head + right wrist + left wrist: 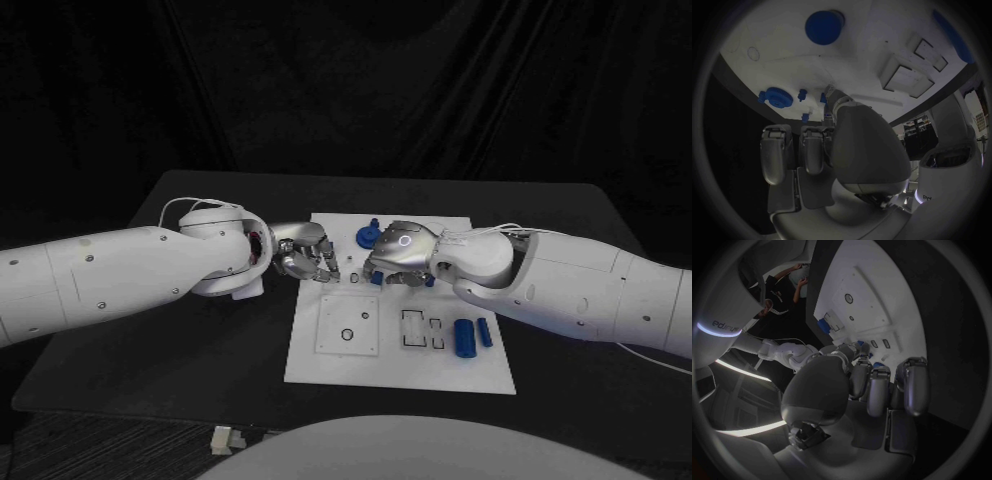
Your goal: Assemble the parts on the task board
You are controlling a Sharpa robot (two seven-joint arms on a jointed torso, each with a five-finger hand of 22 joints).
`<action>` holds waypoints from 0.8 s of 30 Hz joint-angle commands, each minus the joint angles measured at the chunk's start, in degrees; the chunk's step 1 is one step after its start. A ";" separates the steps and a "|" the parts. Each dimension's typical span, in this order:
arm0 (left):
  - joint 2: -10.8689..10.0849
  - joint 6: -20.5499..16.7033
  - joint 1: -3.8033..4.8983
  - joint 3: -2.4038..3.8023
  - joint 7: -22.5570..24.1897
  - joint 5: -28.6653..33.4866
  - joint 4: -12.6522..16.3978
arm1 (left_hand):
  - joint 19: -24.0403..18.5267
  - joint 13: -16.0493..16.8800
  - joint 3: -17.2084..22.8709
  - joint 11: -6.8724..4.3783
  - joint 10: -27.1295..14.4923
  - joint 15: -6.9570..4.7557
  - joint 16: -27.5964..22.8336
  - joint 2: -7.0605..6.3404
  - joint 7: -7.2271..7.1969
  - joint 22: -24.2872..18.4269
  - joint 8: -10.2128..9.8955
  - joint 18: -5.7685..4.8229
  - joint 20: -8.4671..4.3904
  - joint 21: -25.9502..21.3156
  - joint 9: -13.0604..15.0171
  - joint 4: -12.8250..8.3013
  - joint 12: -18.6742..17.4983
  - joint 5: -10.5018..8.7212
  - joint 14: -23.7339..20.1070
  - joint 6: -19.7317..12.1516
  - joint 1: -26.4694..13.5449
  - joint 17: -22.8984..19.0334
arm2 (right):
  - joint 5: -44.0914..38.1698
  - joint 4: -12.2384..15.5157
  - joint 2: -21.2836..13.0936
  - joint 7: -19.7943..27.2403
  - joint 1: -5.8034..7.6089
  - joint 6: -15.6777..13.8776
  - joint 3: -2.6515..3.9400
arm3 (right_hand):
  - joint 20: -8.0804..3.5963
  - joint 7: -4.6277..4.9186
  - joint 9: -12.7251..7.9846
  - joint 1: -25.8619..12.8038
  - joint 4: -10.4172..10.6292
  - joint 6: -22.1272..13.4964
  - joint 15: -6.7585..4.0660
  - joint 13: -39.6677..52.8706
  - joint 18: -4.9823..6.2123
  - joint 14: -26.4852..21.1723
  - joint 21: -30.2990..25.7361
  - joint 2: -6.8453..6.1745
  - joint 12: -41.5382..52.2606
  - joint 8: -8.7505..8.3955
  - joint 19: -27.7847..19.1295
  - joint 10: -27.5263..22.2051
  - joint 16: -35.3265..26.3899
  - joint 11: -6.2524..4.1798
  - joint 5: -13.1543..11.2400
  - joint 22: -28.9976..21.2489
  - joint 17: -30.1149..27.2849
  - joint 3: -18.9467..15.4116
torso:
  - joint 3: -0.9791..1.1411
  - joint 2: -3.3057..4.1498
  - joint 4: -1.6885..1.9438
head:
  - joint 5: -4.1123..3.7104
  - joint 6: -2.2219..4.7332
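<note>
Task board [329,365], a white plate, lay in the middle of the black tabletop [173,330], running from the near edge toward the far side. Going left to right, the left arm [116,272] came in first, with its left hand [303,255] at the board's left edge, about halfway up. From the left wrist camera its fingers [873,387] were curled inward side by side over the board's edge; whether they held anything could not be told. Just beside it, over the far half of the board, was the right hand [400,252], nearly touching the left one. Its fingers [792,150] also bent downward together, close to several small blue parts [804,95], but a grip on any of them could not be made out. A round blue part [368,236] stood on the board between the two hands, toward the far end. Nearer the robot, the board carried a raised square panel [348,324] with small holes, then rectangular slots [421,330], then a blue cylinder [464,337] lying flat near the right edge with a thinner blue piece [485,333] just beside it. The right arm [591,290] crossed the tabletop's right side.
</note>
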 commanded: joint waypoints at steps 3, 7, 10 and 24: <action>0.22 0.23 -0.15 0.05 1.04 0.16 0.00 | -0.23 0.17 0.56 0.08 0.02 0.27 -0.23 0.07 -0.02 11.64 0.31 -0.01 0.08 -0.25 -0.08 0.13 -0.11 -0.35 5.03 0.24 -0.78 13.48 | -0.86 -0.87 0.35 0.22 -0.82 -4.62 0.03 | -0.27 0.08 1.47 0.08 0.03 2.99 -0.12 15.09 -0.91 6.01 0.36 0.52 0.20 1.97 6.06 6.07 0.17 -0.28 -0.22 15.05 15.09 -0.26 | -0.01 -0.01 -0.01 | 0.19 -0.01; 0.38 0.42 -0.20 0.05 1.02 0.16 -0.11 | -0.26 0.18 0.65 0.09 0.04 0.28 -0.26 0.11 -0.02 11.63 0.32 0.01 0.09 -0.29 -0.10 0.23 -0.09 -0.40 5.00 0.23 -0.95 13.44 | -0.32 -1.16 0.49 0.43 -1.28 -4.89 0.03 | -0.25 0.28 1.98 -0.59 0.51 3.35 -0.12 15.09 -0.91 6.01 0.36 0.42 0.20 2.31 6.06 6.07 0.17 -0.25 -0.87 15.05 15.09 -0.66 | -0.02 -0.03 0.02 | 0.14 -0.01; 0.49 0.48 -0.24 0.05 1.04 0.16 -0.17 | -0.25 0.18 0.68 0.09 0.04 0.28 -0.26 0.13 -0.02 11.63 0.33 0.00 0.09 -0.28 -0.11 0.27 -0.09 -0.42 5.00 0.22 -1.00 13.44 | 0.32 -1.22 0.51 0.43 -1.50 -5.24 0.03 | -0.26 0.56 2.52 -1.17 0.98 3.95 -0.14 15.09 -0.91 6.01 0.36 0.48 0.20 2.77 6.06 6.07 0.17 -0.27 -1.09 15.05 15.09 -0.97 | -0.01 -0.01 0.01 | 0.16 -0.01; 0.48 0.82 -0.41 0.05 0.64 0.16 -0.29 | -0.28 0.07 1.00 0.09 -0.01 0.29 -0.27 0.38 -0.02 11.62 0.35 0.01 0.11 -0.32 -0.16 0.57 -0.17 -0.51 4.99 0.15 -1.34 13.42 | 10.67 -0.09 -1.61 -0.07 -1.80 -10.17 0.04 | -0.55 1.90 6.75 -2.60 1.88 9.26 -0.46 15.09 -0.91 6.01 0.36 1.96 0.20 6.28 6.06 6.07 0.17 -0.49 5.30 15.05 15.09 -0.57 | -0.01 -0.02 -0.01 | 0.62 -0.01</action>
